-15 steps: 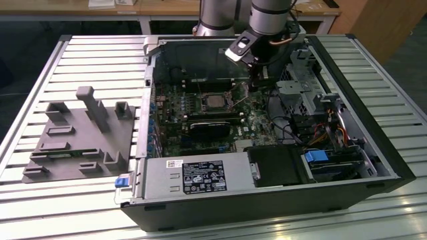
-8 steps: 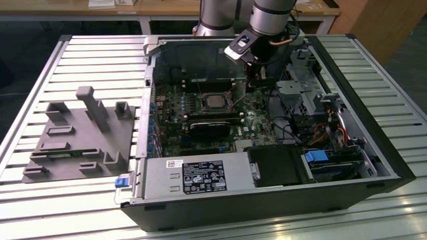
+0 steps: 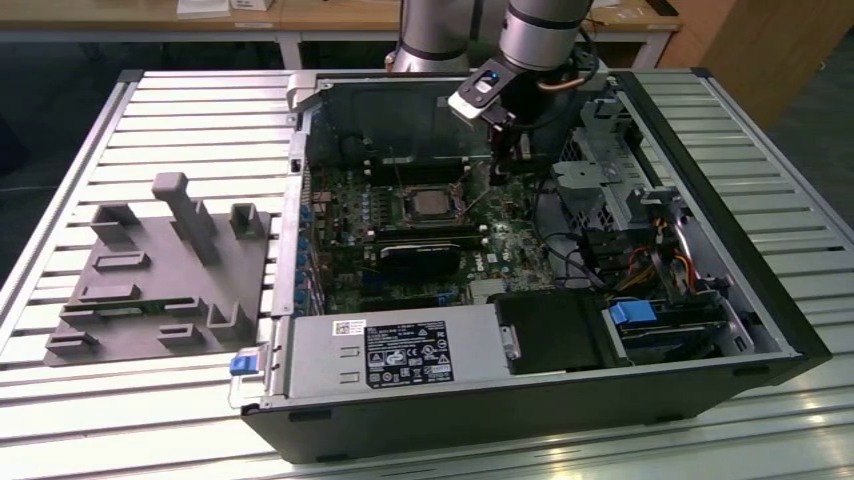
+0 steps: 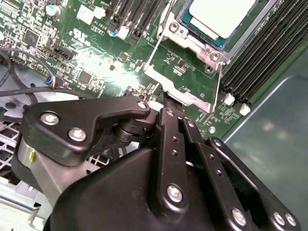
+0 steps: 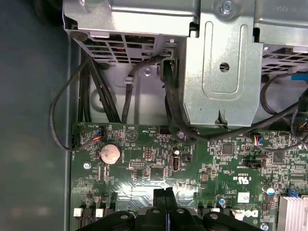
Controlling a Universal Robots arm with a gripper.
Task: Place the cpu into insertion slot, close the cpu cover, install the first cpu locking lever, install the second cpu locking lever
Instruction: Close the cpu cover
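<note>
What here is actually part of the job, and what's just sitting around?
Part of the job: cpu, sitting in the insertion slot; cpu cover, open; gripper, jaws shut, close to the cover's edge.

Just lying about: grey fixture block; power supply; coin battery; memory slots.

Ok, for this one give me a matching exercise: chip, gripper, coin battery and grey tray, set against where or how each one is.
Things:
1. chip
2. gripper
3. coin battery
4. grey tray

Places or states:
A. on the slatted table, at the exterior view's left of the computer case
B. shut, tips close to the green board
C. seated in the square socket
D. round and silver, flat on the green board

Pairs: 1-C, 2-B, 3-D, 4-A.
</note>
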